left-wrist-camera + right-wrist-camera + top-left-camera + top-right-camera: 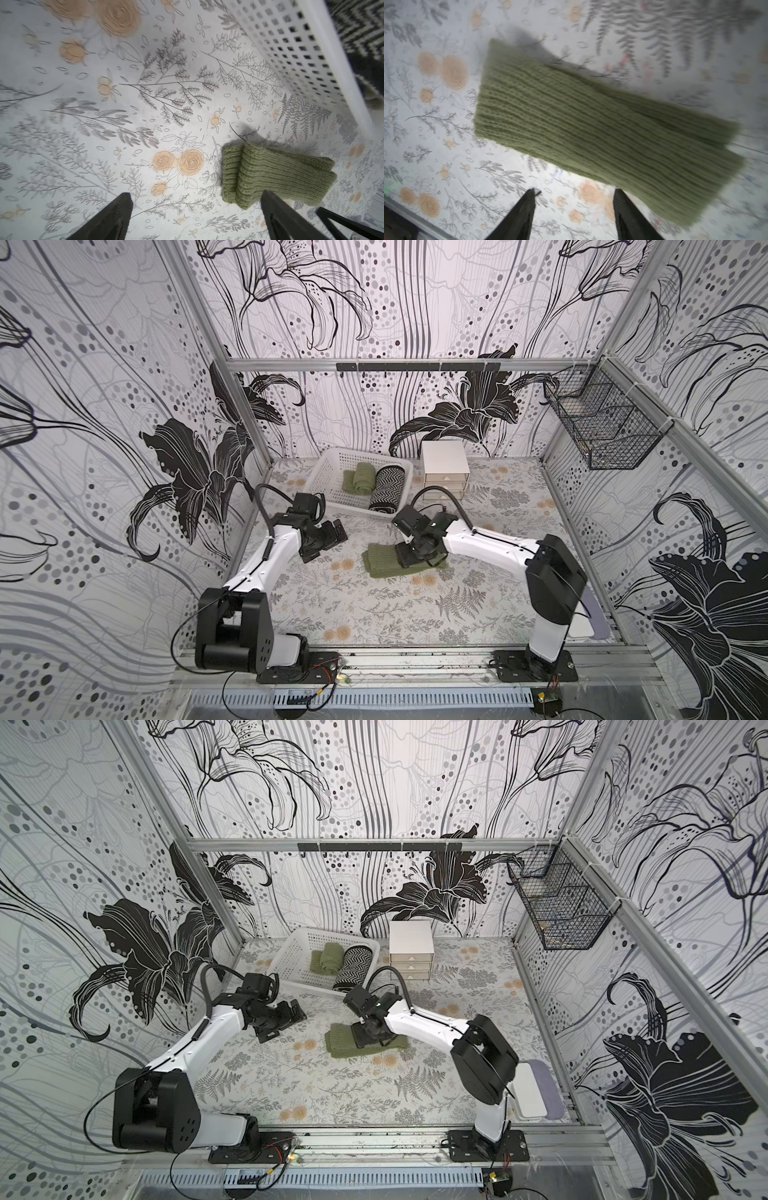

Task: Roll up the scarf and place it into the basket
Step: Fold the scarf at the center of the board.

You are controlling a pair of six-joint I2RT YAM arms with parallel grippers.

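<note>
Right jaws half parted, nothing between them, low over the green scarf (377, 563), probably set to pinch an end for rolling. Left jaws wide, empty, near the basket (328, 467) front wall, likely ready to steady the cloth. Scarf folded flat, unrolled, on the desk (374, 614) just in front of the basket, apart from it; two rolled scarves (360, 477) inside.

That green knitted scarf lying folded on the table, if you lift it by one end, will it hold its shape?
Probably not: the green scarf is soft ribbed knit in loose folded layers, so a lifted end would likely droop and unfold. Its fuzzy surface should grip rather than slip. Pushed, it would likely bunch, not slide.
</note>
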